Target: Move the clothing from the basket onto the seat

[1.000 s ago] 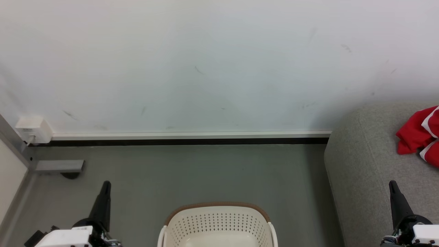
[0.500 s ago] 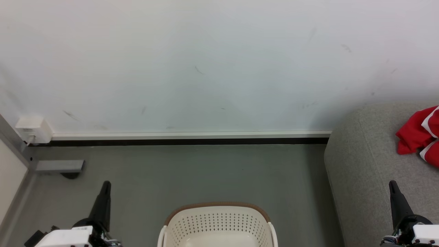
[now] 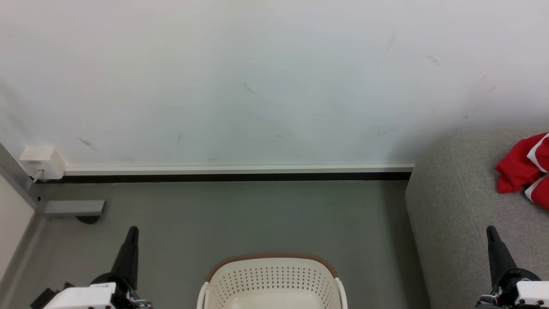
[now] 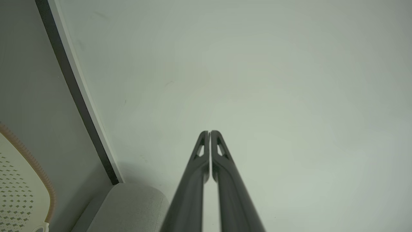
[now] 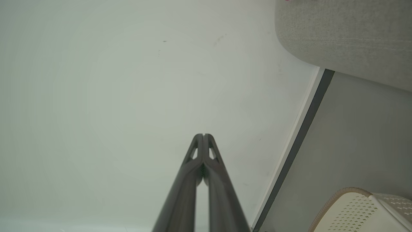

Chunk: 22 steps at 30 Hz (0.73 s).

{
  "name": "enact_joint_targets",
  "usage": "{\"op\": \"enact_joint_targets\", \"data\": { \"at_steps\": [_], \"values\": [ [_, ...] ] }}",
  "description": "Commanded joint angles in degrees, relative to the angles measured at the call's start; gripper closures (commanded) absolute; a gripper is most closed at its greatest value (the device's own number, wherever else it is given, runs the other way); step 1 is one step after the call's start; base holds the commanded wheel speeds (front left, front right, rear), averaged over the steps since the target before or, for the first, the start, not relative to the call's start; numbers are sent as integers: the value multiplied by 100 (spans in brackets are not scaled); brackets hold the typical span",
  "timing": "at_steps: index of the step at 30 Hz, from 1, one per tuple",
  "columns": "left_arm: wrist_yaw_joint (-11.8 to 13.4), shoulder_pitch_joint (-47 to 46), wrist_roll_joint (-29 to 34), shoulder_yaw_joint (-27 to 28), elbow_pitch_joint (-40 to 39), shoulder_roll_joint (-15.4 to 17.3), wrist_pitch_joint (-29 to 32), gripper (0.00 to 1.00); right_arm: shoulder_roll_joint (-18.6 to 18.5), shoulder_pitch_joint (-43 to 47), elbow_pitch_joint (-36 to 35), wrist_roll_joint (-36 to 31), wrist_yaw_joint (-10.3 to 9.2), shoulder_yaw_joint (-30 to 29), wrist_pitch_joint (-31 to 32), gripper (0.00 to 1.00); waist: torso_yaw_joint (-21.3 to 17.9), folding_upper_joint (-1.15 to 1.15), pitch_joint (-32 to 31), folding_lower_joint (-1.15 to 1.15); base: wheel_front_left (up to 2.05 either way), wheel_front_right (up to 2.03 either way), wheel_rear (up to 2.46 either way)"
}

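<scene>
The red clothing (image 3: 524, 169) with white stripe trim lies bunched on the light grey seat (image 3: 454, 206) at the right edge of the head view. The cream basket (image 3: 272, 279) with a brown rim stands on the floor at bottom centre, with no garment in the part that shows. My left gripper (image 3: 132, 231) is shut at the lower left, holding nothing. My right gripper (image 3: 490, 231) is shut at the lower right, over the seat's front. The left wrist view has my left gripper (image 4: 209, 132) pointing at the wall, and the right wrist view has my right gripper (image 5: 203, 135) likewise.
A white wall with a white and black skirting board (image 3: 236, 172) runs behind the grey floor. A white socket box (image 3: 40, 162) and a grey floor block (image 3: 73, 207) sit at the far left. The basket (image 5: 357, 209) and seat (image 5: 344, 35) edge the right wrist view.
</scene>
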Motion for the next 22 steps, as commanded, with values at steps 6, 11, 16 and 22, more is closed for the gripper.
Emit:
{"op": "enact_joint_targets", "data": {
  "at_steps": [6,11,16,22],
  "values": [
    [-38,-34,-68,13,-13,11,32,100,-40,-33,-27,23,-14,-23,26,100,0,0,0,0,0,0,0],
    [-38,-34,-68,13,-13,11,32,100,-40,-33,-27,23,-13,-22,26,100,0,0,0,0,0,0,0],
    [-38,-34,-68,12,-13,11,32,100,-40,-33,-27,23,-14,-22,26,100,0,0,0,0,0,0,0],
    [-38,-34,-68,12,-13,11,32,100,-40,-33,-27,23,-14,-22,25,100,0,0,0,0,0,0,0]
  ]
}}
